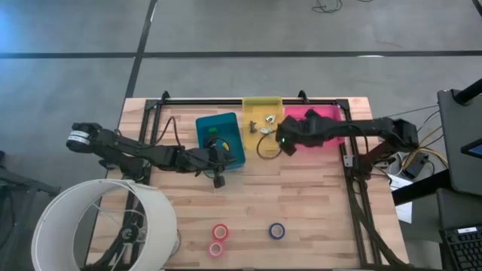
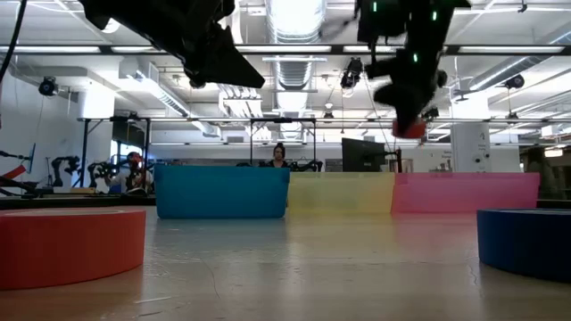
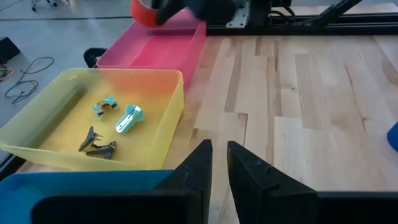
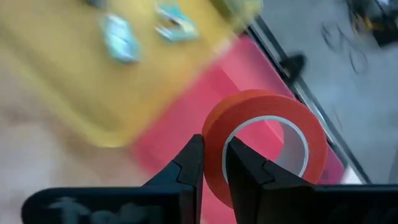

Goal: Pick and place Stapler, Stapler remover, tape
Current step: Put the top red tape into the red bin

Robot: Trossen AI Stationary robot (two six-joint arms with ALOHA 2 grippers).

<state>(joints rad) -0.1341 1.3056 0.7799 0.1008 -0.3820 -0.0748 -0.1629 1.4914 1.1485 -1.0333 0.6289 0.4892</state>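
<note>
R gripper (image 4: 213, 163) pinches red tape roll (image 4: 264, 143) above pink bin (image 1: 320, 128), roll hidden from overhead. L gripper (image 3: 217, 165) slightly open above blue bin (image 1: 220, 135).

Robotics lab: concrete floor (image 1: 248, 30), exposed ceiling ducts (image 2: 294, 67), monitors (image 2: 361, 153), seated people (image 2: 279, 153) behind table.

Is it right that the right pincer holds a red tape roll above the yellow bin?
Not quite. The right pincer does grip a red tape roll, but over the pink bin, not the yellow bin. The right wrist view shows pink beneath the roll.
</note>
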